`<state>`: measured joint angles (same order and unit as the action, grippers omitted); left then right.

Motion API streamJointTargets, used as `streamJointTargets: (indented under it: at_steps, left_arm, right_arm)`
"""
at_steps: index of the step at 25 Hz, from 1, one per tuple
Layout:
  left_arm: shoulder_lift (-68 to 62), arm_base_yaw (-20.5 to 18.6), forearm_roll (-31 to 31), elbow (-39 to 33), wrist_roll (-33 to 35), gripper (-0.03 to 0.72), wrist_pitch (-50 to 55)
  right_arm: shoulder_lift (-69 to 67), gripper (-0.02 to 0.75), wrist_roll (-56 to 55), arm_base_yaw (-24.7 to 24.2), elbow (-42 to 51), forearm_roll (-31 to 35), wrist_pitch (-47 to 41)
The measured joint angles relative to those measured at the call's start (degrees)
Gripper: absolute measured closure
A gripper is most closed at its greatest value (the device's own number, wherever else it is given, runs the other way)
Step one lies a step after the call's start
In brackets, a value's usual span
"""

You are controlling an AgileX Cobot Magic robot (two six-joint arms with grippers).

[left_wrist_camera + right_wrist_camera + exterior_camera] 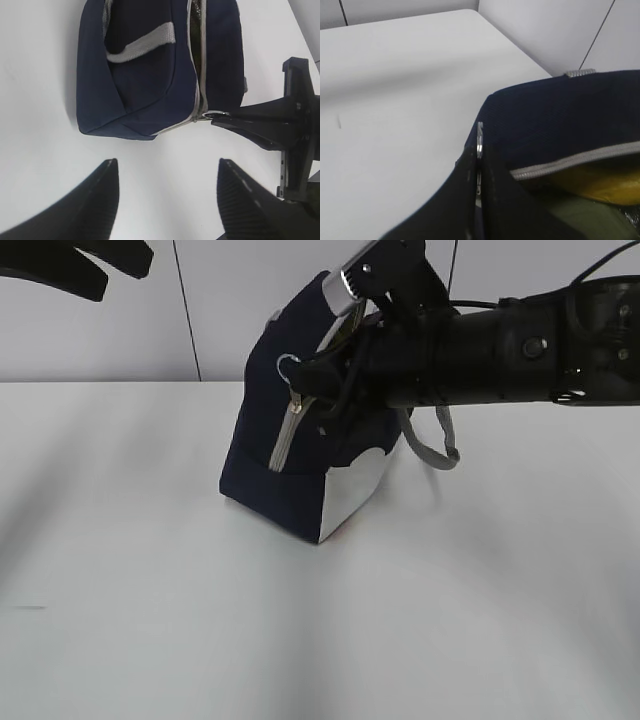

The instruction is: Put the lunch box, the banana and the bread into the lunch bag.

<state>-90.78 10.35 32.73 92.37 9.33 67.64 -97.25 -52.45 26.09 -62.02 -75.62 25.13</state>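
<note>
Lunch bag: the lunch bag (300, 465) stands on the white table (130, 620), near its middle; in the exterior view it leans back to the right, one lower corner with the white panel toward the camera.
Long axis: in the left wrist view the lunch bag (150, 75) runs up and down the frame, the grey zipper (197, 85) along that axis and ending at the ring pull (216, 115) at the near end.
Opening: the zipper is parted; through the gap the right wrist view shows the banana (600, 187), yellow, and a sage-green surface (580, 220) below it, probably the lunch box lid.
Bread: not seen in any view.
Right gripper: the right gripper (225, 119) is at the ring pull, jaws pressed together on it; its arm covers the bag's upper right side in the exterior view.
Left gripper: the left gripper (167, 200) hangs above the table just short of the bag, jaws spread, holding nothing.
Around: a grey strap handle (440, 445) hangs off the bag's right side; a wall stands behind the table.
Cut off: the bag's far end leaves the left wrist frame.
</note>
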Motion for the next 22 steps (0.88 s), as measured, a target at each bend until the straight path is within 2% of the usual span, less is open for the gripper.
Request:
streamJointTargets:
  at_steps: [4,12,18,22]
  left_arm:
    - [-0.1,0.0,0.6,0.0,0.5,0.244,-0.2]
    - [-0.1,0.0,1.5,0.0,0.8,0.244,-1.8]
    - [-0.7,0.0,1.6,-0.1,1.3,0.244,-2.0]
    - [-0.7,0.0,1.6,-1.8,4.0,0.244,-2.8]
  right_arm:
    - [0.1,0.732,-6.6,0.0,-0.1,-2.8,-4.1]
    - [0.2,0.732,-15.0,0.0,-0.1,-2.8,-15.4]
    - [0.2,0.732,-17.4,0.0,-0.7,-2.9,-11.9]
    - [0.2,0.732,-18.1,0.0,-3.4,-3.4,-10.0]
